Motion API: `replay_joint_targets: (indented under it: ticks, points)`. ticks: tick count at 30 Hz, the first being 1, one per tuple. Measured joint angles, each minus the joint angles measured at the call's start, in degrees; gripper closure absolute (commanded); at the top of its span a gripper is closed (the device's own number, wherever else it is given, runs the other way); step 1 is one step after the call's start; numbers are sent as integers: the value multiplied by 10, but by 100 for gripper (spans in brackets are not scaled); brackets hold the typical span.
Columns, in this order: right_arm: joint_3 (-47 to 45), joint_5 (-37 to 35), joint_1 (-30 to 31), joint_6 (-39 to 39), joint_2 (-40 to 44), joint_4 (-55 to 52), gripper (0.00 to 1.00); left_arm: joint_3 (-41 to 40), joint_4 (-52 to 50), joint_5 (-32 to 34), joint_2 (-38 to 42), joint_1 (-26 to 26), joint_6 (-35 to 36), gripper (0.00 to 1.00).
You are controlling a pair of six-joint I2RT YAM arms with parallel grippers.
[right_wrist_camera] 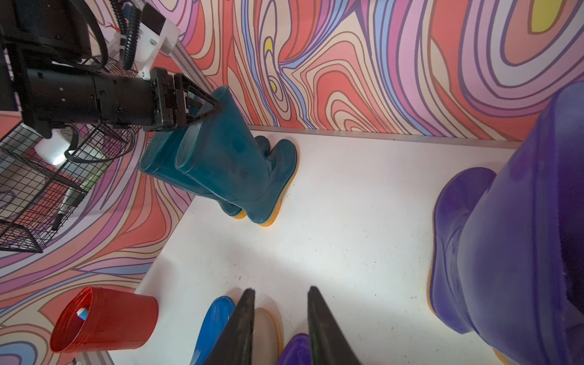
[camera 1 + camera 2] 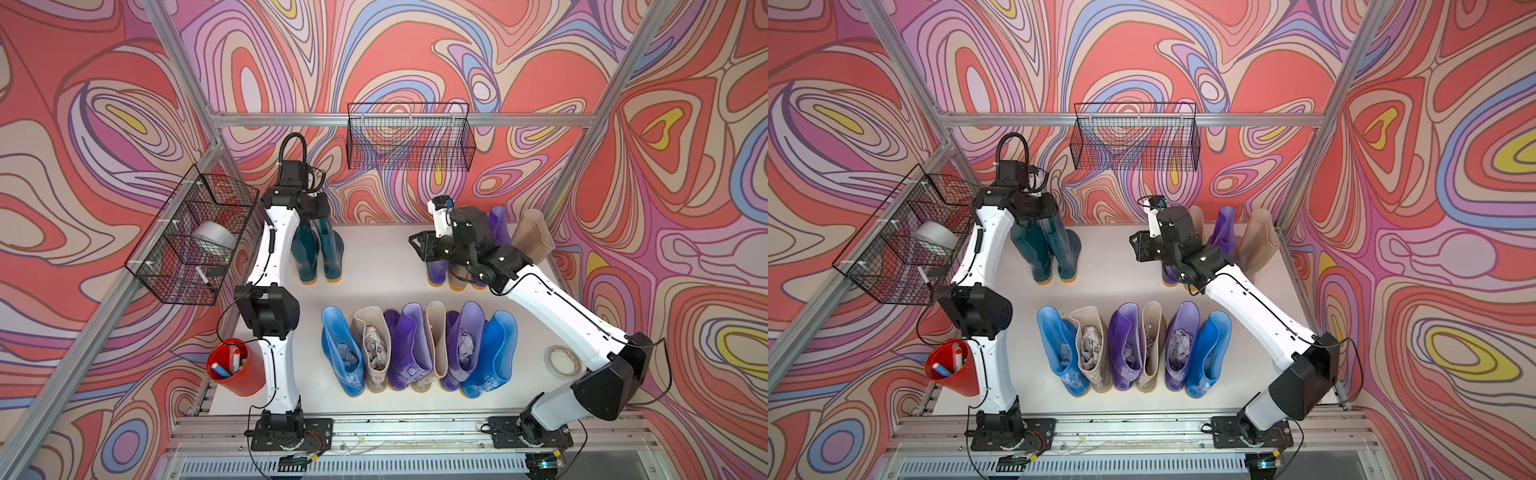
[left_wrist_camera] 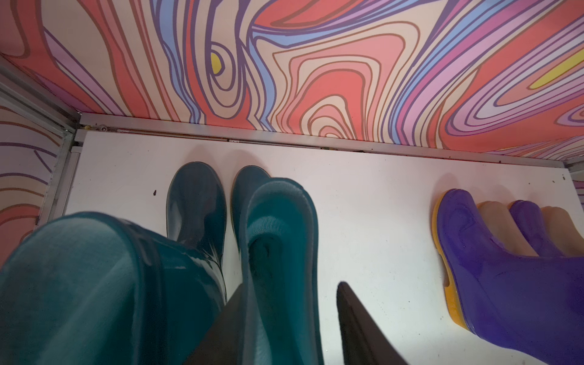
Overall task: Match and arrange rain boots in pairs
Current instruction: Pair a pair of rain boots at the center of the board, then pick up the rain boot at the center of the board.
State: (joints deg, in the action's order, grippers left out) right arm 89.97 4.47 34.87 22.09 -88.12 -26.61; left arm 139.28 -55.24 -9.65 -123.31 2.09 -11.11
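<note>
Standing paired at the white table's (image 2: 374, 266) far left were 2 teal rain boots (image 2: 332, 249). The left gripper (image 3: 290, 284) straddled 1 boot's top, jaws apart, seemingly releasing; the right gripper (image 1: 281, 288) hovered parted, empty. Next: lift clear without tipping.

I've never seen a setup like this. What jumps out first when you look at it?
The swirling pink, purple and orange walls all round hit you first. Next comes the row of rain boots, blue, beige and purple, standing side by side at the near edge of the white table. At the back, the left pincer sits at the top of one boot of a teal pair.
</note>
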Motion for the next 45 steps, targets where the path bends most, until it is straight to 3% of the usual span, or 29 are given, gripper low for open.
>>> replay_joint_targets:
  ticks: [9, 25, 30, 35, 39, 45]
  points:
    - [0, -1, -7, 0, 0, 0, 69, 9, 11, -8, 14, -2, 0, 38]
    - [17, -24, -54, -19, 17, -51, 64, -7, 10, -4, 121, 5, -21, 38]
    - [17, -42, -90, -26, 56, -80, 58, -66, 11, 23, 198, 71, -34, 36]
    - [-9, -58, -146, -28, 111, -91, 54, -71, 11, 36, 207, 159, -55, 31]
    - [-53, -62, -183, -27, 147, -101, 53, -63, 9, 52, 183, 216, -71, 31]
    - [-114, -62, -230, -20, 177, -117, 50, 29, 8, 74, 77, 297, -92, 30]
